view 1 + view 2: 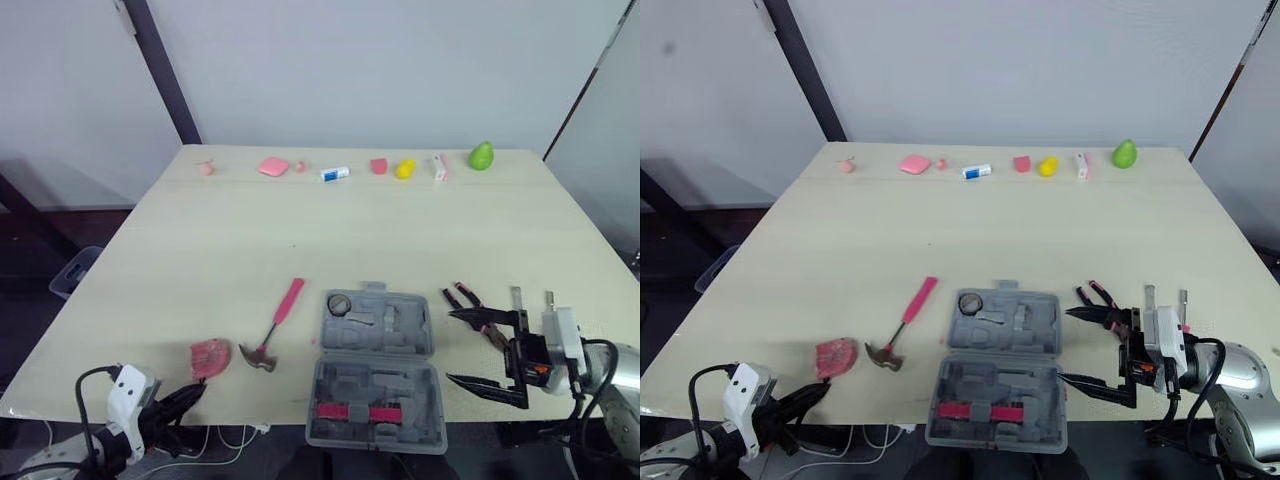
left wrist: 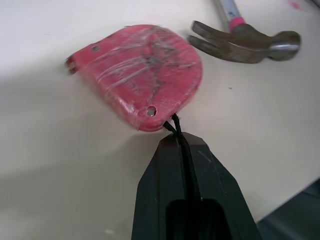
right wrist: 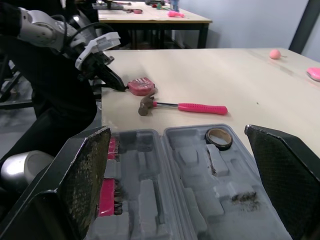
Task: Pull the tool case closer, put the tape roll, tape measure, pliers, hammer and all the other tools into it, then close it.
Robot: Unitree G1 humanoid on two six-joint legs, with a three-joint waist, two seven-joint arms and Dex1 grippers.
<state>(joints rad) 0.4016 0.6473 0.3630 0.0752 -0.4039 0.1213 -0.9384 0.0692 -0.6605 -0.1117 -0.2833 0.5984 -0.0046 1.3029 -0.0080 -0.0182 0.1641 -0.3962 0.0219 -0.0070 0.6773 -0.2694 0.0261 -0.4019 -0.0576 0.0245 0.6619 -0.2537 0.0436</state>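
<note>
The grey tool case (image 1: 375, 370) lies open at the table's front edge, with a tape roll (image 1: 339, 303) in its far half and a red bit holder (image 1: 352, 411) in its near half. My right gripper (image 1: 450, 347) is open just right of the case, and its fingers (image 3: 85, 185) point toward the case. The red-handled pliers (image 1: 468, 300) lie partly under that gripper. A pink-handled hammer (image 1: 275, 325) lies left of the case. My left gripper (image 2: 177, 142) is shut on the black cord of the red tape measure (image 2: 137, 75) at the front left.
Two small metal tools (image 1: 517, 297) lie right of the pliers. Along the far edge sits a row of small items, among them a green pear (image 1: 481, 155), a yellow toy (image 1: 404, 168) and a pink block (image 1: 273, 166). The table's front edge is close to both grippers.
</note>
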